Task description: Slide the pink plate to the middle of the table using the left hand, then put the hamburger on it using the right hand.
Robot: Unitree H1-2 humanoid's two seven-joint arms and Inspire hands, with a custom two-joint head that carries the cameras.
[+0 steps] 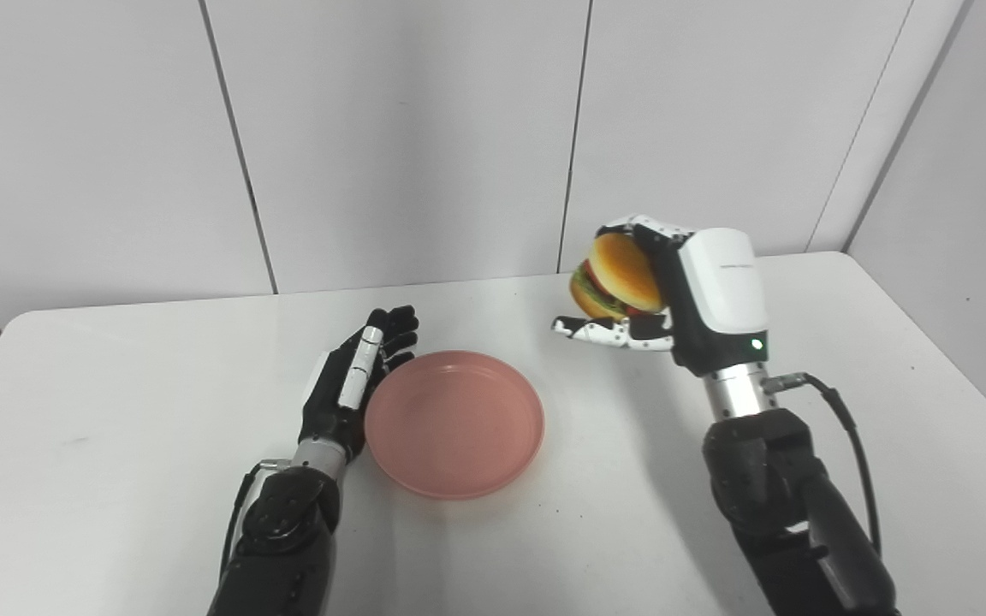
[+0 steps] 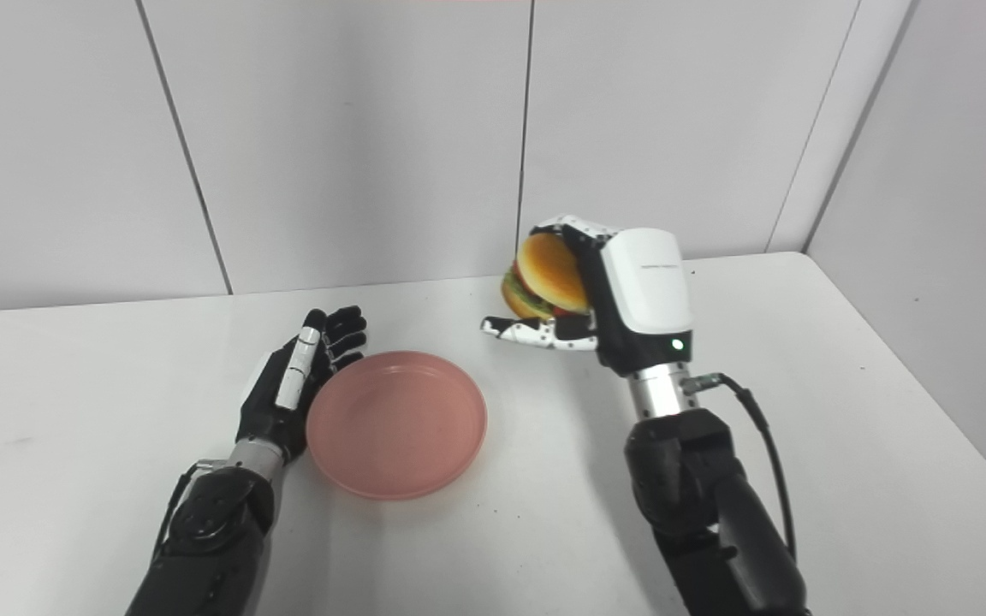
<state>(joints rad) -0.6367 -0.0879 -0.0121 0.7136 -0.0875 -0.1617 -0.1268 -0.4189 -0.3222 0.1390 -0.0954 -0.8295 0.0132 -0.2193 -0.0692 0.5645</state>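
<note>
The pink plate (image 1: 454, 421) lies flat near the middle of the white table (image 1: 116, 402), with nothing in it. My left hand (image 1: 354, 376) rests open on the table against the plate's left rim, fingers stretched away from me. My right hand (image 1: 680, 291) is raised above the table, to the right of and beyond the plate, shut on the hamburger (image 1: 617, 275). The hamburger is tilted on its side, bun top facing up and to the right, with lettuce and tomato showing. In the right eye view the hamburger (image 2: 547, 276) hangs clear of the plate (image 2: 397, 422).
Grey wall panels (image 1: 407, 137) stand right behind the table's far edge. A black cable (image 1: 844, 428) loops off my right wrist. The table's right edge (image 1: 938, 342) runs close to my right arm.
</note>
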